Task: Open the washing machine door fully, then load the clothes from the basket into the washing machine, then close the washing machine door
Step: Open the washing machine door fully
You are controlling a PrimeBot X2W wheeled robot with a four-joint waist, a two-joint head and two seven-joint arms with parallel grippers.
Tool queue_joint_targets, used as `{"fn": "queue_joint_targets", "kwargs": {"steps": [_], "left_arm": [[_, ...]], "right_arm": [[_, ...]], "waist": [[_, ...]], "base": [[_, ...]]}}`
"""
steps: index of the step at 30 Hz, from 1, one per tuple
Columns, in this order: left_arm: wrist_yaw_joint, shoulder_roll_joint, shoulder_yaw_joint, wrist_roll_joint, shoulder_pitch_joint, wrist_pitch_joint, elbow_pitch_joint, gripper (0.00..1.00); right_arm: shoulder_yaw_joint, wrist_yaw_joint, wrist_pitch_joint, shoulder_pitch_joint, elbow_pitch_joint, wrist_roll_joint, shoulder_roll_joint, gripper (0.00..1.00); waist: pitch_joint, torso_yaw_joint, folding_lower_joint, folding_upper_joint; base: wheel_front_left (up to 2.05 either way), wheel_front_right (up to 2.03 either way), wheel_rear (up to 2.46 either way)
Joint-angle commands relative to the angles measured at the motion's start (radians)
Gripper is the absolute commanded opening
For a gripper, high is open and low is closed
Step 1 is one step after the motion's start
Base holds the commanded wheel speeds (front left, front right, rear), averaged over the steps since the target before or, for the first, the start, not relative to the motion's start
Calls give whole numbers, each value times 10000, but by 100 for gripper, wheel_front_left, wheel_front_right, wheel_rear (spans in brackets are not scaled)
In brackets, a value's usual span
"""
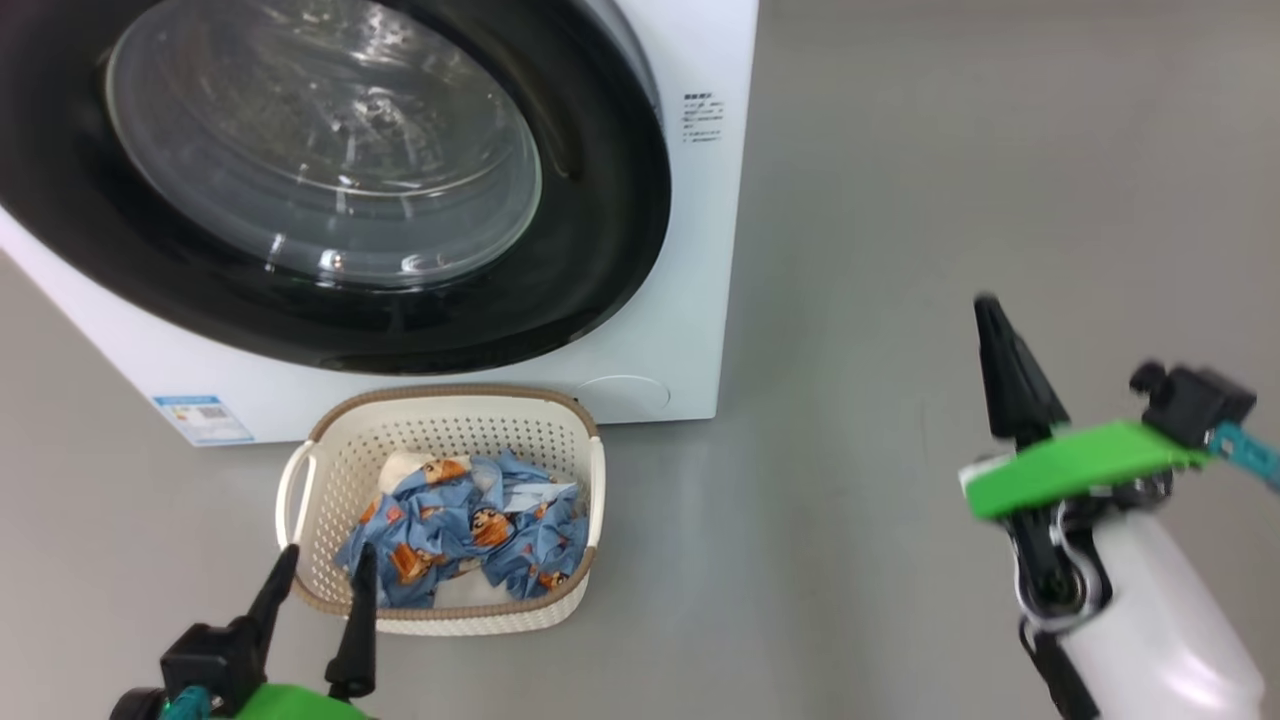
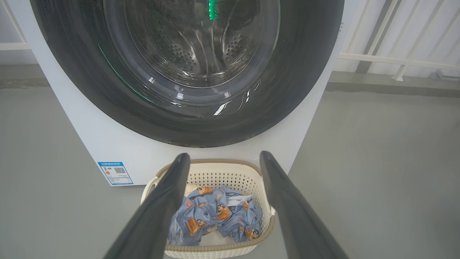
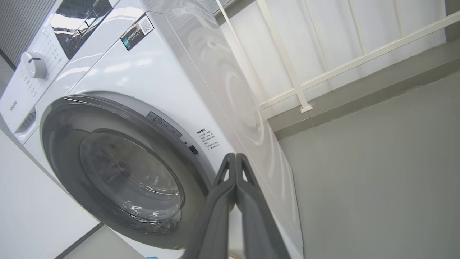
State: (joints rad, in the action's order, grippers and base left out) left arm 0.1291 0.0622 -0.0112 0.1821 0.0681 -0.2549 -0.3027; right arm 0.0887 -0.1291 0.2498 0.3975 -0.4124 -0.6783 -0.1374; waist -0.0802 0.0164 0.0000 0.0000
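In the head view the white washing machine [image 1: 690, 250] stands on the grey floor [image 1: 900, 150] with its washing machine door [image 1: 600, 260] shut, the black rim flat against the front. Just before it on the floor sits the basket [image 1: 450, 395], with the clothes [image 1: 470, 540] heaped inside (blue print, a little cream cloth among it). The left pincer [image 1: 325, 552] shows at the basket's near left edge, its fingers [image 1: 355, 620] spread wide and empty. The right pincer [image 1: 988, 308] is well off to the right over bare floor, pressed shut on nothing. In the left wrist view the wide-set fingers frame the basket, the steel drum [image 2: 179, 54] shows through the door, and a blue label sticker [image 2: 115, 173] sits low on the machine's front. In the right wrist view the closed fingers point toward the machine's front right edge, beside the door's rim, and a control dial [image 3: 33, 64] shows on the panel above.
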Motion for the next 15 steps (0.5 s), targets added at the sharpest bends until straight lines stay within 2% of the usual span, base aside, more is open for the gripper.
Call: {"fn": "queue_joint_targets", "kwargs": {"steps": [1,8,9,15], "left_arm": [[15,103,237,46,486,-69,215,100],[15,25,-33,133,779,-69,220,100],[15,13,-96,158,882,-69,221,100],[15,-28,-270,246,1241,-69,248,100]], "right_arm": [[410,-16,120,604,159,-416,-39,0],[806,-16,120,2257,92,-3069,-331,0],[877,-16,120,2711,27,-3757,-490,0],[1104,-16,120,4038,-158,-5321,-982,0]], "waist": [[-124,147,0,0],[-496,539,0,0],[-640,660,0,0],[-1115,1026,0,0]], "base": [[0,0,0],[0,0,0],[0,0,0],[0,0,0]]}}
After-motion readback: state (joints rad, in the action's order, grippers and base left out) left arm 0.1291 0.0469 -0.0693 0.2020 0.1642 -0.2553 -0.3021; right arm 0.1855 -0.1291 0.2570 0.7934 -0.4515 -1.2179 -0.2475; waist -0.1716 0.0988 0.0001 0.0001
